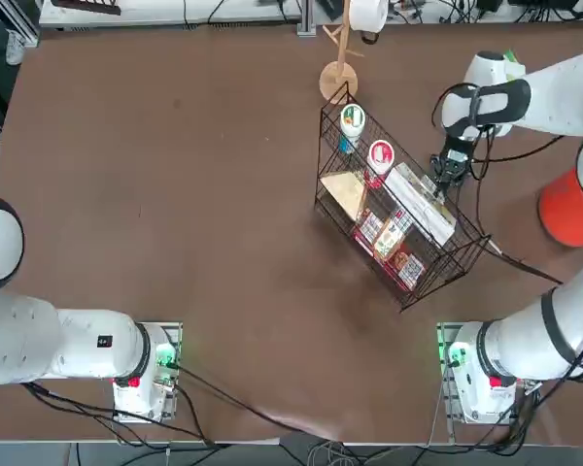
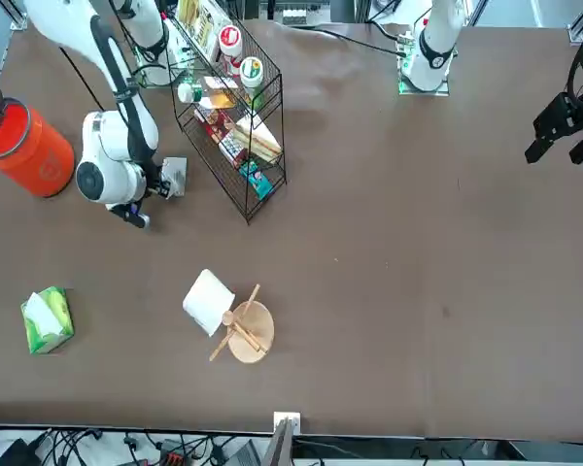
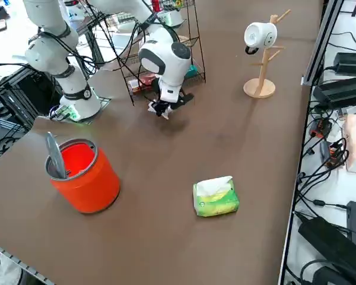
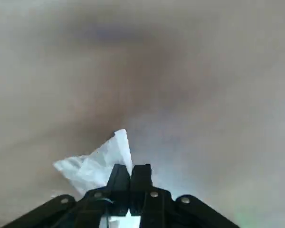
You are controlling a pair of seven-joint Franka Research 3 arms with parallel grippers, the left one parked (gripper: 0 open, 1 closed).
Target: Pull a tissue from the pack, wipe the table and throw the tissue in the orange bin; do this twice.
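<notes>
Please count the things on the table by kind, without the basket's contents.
orange bin: 1
tissue pack: 1
wire basket: 1
wooden mug stand: 1
white mug: 1
tissue, in the shut right gripper beside the basket: 1
Total: 6

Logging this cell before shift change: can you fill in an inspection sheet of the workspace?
Surface: brown table, no spill seen.
Job's things: pack on the table, tissue poking out; orange bin upright, grey lid tilted open.
Clutter: wire basket of packets and cups; mug tree with a white mug.
Grippers: right gripper low over the table beside the basket, shut on a white tissue.
Cables: cable crossing the table near the arm bases.
Surroundings: cables and boxes past the table edge.
</notes>
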